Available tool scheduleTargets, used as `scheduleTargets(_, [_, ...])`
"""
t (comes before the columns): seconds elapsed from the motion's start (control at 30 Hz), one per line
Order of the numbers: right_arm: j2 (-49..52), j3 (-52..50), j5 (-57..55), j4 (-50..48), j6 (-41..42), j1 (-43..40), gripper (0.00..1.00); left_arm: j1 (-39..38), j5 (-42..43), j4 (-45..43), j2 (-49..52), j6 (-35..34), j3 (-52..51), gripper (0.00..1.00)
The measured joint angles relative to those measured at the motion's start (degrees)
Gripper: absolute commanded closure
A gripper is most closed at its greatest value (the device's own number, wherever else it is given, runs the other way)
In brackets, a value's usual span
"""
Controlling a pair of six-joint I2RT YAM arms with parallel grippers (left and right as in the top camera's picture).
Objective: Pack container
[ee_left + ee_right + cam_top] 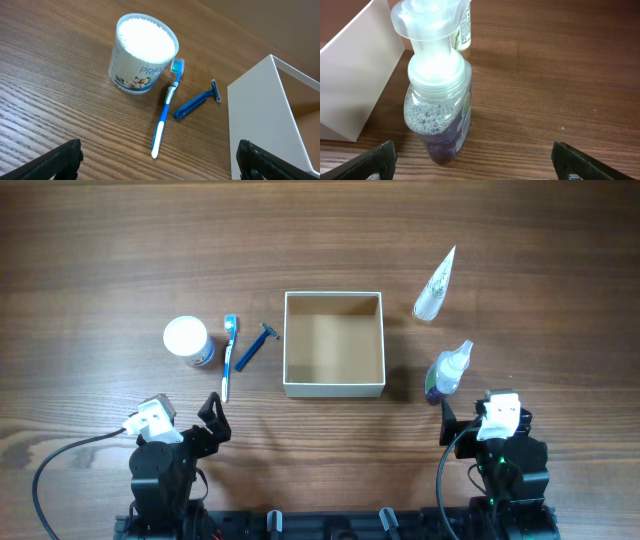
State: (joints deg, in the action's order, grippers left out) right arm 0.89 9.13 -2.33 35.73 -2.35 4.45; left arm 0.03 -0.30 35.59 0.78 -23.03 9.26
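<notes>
The container (334,387), a square open-top box with white walls and a tan floor, stands empty at the table's middle; its wall shows in the left wrist view (260,125) and the right wrist view (360,80). Left of it lie a blue razor (255,347), a blue-white toothbrush (229,355) and a round white-lidded jar (188,342). Right of it stand a purple foam pump bottle (448,372) and a white tube (436,284). My left gripper (157,162) is open, just short of the toothbrush (166,114). My right gripper (475,162) is open, just short of the pump bottle (439,105).
The jar (142,55) and razor (196,102) show in the left wrist view. The tube's label end (464,30) peeks from behind the pump bottle. Both arm bases sit at the table's near edge, with cables at the left.
</notes>
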Motion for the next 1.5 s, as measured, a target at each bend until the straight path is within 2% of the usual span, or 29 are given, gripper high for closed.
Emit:
scheduleTargets(0.83, [0.0, 0.0, 0.7, -2.32, -2.03, 0.0, 0.0, 0.0, 0.0, 0.0, 0.0, 0.02, 0.0, 0.0])
scheduleTargets(1.13, [0.0, 0.0, 17.75, -8.87, -2.38, 0.0, 0.0, 0.0, 0.0, 0.0, 0.0, 0.02, 0.0, 0.0])
scheduleTargets(1.37, [0.04, 0.61, 23.34, -19.82, 6.6, 0.0, 0.0, 0.0, 0.0, 0.0, 0.0, 0.02, 0.0, 0.0])
scheduleTargets(1.5, [2.49, 6.88, 24.94, -25.9, 11.43, 0.0, 0.0, 0.0, 0.0, 0.0, 0.0, 0.02, 0.0, 0.0])
